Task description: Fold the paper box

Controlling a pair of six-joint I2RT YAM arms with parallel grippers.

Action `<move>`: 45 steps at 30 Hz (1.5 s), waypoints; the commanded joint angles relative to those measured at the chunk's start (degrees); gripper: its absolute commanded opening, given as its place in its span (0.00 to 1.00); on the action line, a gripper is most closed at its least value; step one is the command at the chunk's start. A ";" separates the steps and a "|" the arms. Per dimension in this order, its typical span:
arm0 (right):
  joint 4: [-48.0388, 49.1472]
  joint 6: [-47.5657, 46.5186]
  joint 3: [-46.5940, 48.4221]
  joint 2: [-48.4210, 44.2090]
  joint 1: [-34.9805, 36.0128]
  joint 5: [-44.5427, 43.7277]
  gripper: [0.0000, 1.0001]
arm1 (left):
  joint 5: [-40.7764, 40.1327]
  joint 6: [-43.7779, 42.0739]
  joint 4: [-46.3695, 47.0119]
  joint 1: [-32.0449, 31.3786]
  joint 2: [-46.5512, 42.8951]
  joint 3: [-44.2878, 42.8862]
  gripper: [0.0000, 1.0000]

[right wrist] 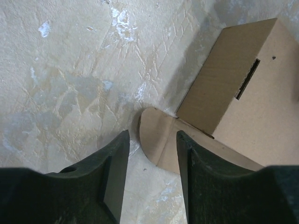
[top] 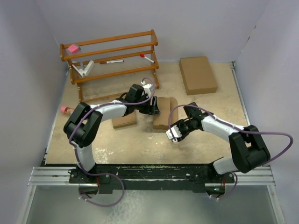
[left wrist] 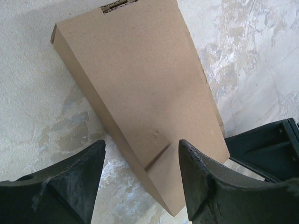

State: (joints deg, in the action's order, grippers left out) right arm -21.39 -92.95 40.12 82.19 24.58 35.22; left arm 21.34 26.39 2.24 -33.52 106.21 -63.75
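The box (top: 166, 113) lies flat near the middle of the table (top: 135, 144), folded up into a slim brown shape with its long side running near to far. Along its right long side a rounded flap (right wrist: 159, 142) sticks out and lies flat on the table, not tucked in. A narrow dark slot (right wrist: 247, 79) shows in the top face close to the near end.

The left fingers (left wrist: 141, 144) hang over the box at its left edge, spread wide. One finger sits beside the box's long edge and the other over its top face. Nothing is clamped between them, and it cannot be told whether either one touches the cardboard.

The right fingers (right wrist: 152, 137) are low at the box's near end, about half spread, with the flap's rounded tip in the gap between them. The flap reaches one finger, while a sliver of table shows between it and the other. The flap is not pinched.

A second box (top: 122, 120) lies just left of the box, partly hidden under the left arm (top: 107, 112). A big box (top: 198, 74) lies flat at the far right, well apart from both. A wooden rack (top: 110, 58) stands at the far left, carrying a pink block (top: 72, 48) on its top rail and markers (top: 112, 61) lower down. A small pink thing (top: 65, 110) lies on the table near the left wall.
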 commanded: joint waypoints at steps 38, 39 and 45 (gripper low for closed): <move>10.01 24.19 3.52 0.75 -2.38 -1.46 0.00 | 1.41 -2.22 0.26 0.47 5.30 0.98 0.65; 10.04 24.75 3.60 0.63 -2.50 -1.52 0.00 | 1.42 -2.22 0.25 0.47 5.34 0.92 0.65; 11.44 28.06 4.49 0.88 -2.78 -1.96 0.00 | 1.73 -2.40 0.32 0.47 5.58 0.90 0.65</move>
State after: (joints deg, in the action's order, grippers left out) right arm -13.52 -67.68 41.89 83.22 22.09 33.71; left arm 23.94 26.35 5.10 -33.01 109.56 -63.77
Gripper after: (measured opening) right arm 0.004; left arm 0.653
